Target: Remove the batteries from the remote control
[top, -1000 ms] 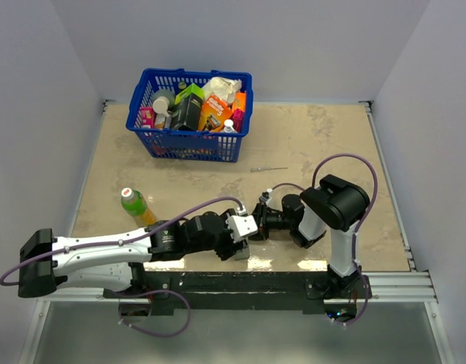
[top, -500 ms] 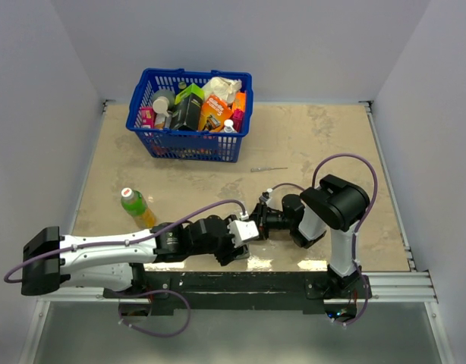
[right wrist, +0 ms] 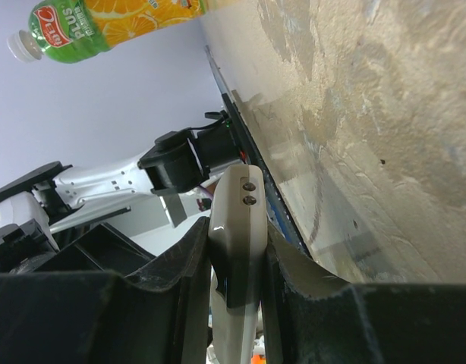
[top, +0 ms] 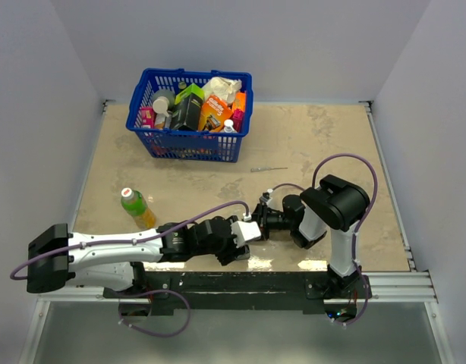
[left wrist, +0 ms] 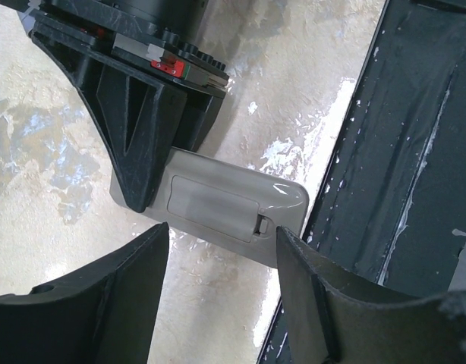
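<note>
Here the right jaws clamp the remote control (left wrist: 233, 208); left jaws gape beside it.

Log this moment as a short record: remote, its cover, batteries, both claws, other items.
remote control: back towards the left wrist camera, near the table's front edge
battery cover: closed over the recess
batteries: none visible
right claw: shut on the remote control
left claw: open, at the edge of the remote control; contact unclear
other items: basket, bottle, thin tool
</note>
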Tool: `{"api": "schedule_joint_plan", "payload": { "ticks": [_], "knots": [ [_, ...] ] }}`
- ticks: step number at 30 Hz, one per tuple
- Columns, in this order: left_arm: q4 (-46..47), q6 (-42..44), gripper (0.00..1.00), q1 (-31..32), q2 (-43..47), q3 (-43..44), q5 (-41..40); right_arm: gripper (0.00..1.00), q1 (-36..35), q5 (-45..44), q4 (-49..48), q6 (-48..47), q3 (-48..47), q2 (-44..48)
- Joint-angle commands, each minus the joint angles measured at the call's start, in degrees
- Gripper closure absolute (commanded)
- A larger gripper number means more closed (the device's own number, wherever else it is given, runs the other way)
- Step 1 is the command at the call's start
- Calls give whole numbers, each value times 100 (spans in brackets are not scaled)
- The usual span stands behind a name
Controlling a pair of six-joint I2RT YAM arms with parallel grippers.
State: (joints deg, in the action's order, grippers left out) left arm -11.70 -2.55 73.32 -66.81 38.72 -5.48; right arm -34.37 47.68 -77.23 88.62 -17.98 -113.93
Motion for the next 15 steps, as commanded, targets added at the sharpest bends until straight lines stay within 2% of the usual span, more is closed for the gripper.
{"api": "schedule_joint_plan", "payload": {
  "ticks": [1,15],
  "knots": [
    [186,-62,38,42,-34,39,-173,100,36,136,-2797,85,75,73],
    [247,-18,39,33,-157,48,-156,100,27,127,-2797,85,84,90]
  ]
}}
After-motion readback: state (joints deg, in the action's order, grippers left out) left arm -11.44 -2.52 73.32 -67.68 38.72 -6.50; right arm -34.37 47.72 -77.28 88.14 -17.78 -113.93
